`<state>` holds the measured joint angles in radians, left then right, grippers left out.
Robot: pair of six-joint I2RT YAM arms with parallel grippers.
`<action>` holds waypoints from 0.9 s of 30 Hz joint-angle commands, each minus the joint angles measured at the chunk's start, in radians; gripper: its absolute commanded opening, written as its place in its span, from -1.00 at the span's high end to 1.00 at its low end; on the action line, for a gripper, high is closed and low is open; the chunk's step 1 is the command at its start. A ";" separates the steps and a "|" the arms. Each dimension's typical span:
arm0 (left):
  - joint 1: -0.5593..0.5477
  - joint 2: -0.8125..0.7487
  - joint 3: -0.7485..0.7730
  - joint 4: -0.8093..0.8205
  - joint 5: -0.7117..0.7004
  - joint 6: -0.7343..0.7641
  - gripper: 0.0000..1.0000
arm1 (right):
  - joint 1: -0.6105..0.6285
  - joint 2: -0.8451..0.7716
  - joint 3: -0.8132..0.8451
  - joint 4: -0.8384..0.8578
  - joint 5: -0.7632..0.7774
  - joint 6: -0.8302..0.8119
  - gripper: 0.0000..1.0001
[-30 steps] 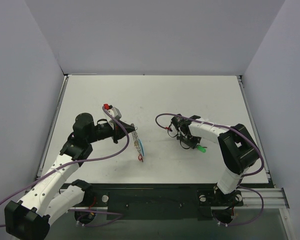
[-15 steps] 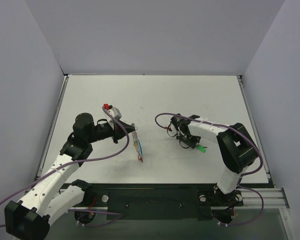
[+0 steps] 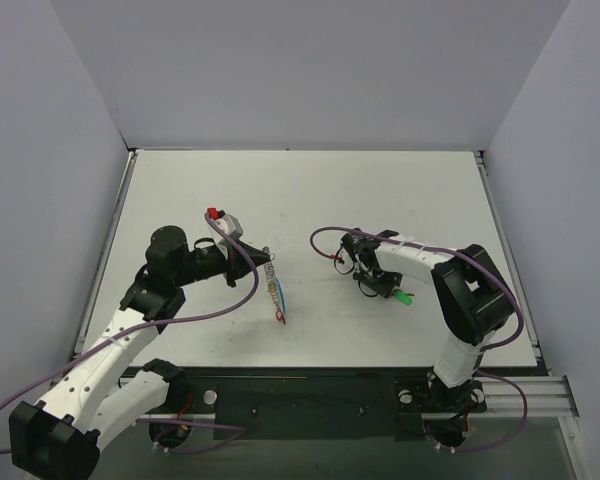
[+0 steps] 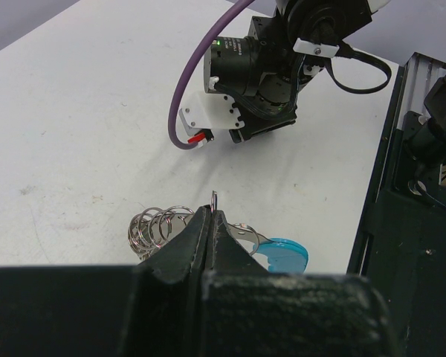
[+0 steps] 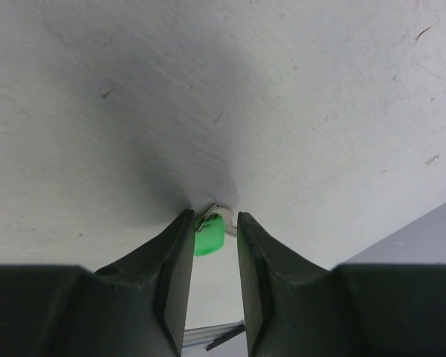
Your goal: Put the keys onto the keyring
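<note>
The green key lies on the worktop directly between the right end effector's parted fingers, while the left end effector, clamped on the keyring, waits well apart.

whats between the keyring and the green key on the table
Only bare white table, going by the top view: the keyring hangs from the left gripper, and the green key sits at the right gripper.

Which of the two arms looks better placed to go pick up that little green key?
The right. Its gripper already has the small bright green plastic-headed key between its open fingers on the white table. The left gripper is shut on the silvery coiled wire keyring, apart from that key.
</note>
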<state>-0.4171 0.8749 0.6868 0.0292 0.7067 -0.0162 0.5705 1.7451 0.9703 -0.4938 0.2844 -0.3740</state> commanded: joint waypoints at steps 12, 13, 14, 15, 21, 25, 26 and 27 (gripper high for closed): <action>0.003 -0.011 0.051 0.041 0.004 0.012 1.00 | -0.008 0.002 0.027 -0.052 0.042 0.003 0.57; 0.003 -0.011 0.051 0.043 0.004 0.010 1.00 | -0.009 0.002 0.027 -0.054 0.042 0.003 0.58; 0.003 -0.011 0.051 0.043 0.004 0.010 1.00 | -0.009 0.002 0.027 -0.054 0.044 0.003 0.59; 0.003 -0.011 0.049 0.043 0.004 0.010 1.00 | -0.009 0.005 0.027 -0.052 0.044 0.003 0.59; 0.003 -0.011 0.051 0.041 0.004 0.010 1.00 | -0.014 0.013 0.028 -0.057 0.045 0.001 0.69; 0.003 -0.013 0.051 0.041 0.002 0.012 1.00 | -0.014 0.014 0.028 -0.057 0.048 0.001 0.71; 0.003 -0.014 0.051 0.043 0.004 0.012 1.00 | -0.015 0.016 0.028 -0.058 0.048 0.001 0.71; 0.003 -0.013 0.051 0.043 0.002 0.012 1.00 | -0.014 0.017 0.028 -0.060 0.048 0.001 0.72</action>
<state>-0.4171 0.8749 0.6868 0.0292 0.7067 -0.0162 0.5625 1.7485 0.9707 -0.4973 0.2993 -0.3740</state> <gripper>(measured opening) 0.017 0.145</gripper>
